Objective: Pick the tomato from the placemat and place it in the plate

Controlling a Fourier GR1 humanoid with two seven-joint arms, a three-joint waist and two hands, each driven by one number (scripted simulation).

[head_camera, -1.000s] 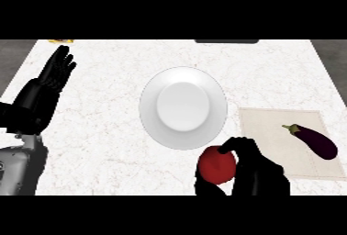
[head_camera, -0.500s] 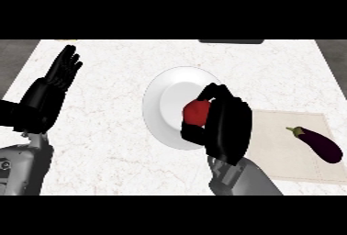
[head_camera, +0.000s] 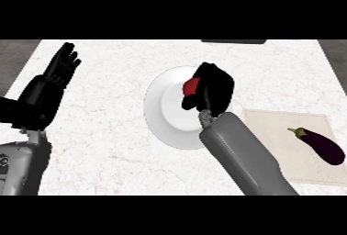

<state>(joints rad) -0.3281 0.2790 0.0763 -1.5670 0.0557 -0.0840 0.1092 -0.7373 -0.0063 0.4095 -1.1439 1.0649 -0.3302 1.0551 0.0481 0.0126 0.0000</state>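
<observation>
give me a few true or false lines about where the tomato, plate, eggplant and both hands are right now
1. The right hand is curled round the tomato over the plate. True.
2. The eggplant lies in the plate. False: it lies on the placemat.
3. The left hand holds the eggplant. False: it rests open at the view's left, fingers up.
4. The tomato is on the placemat. False: it is over the plate, in the hand.
5. The placemat lies right of the plate. True.

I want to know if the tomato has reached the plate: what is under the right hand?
The right hand curls round the tomato above the plate. Most of the tomato and the plate part beneath are hidden.
</observation>
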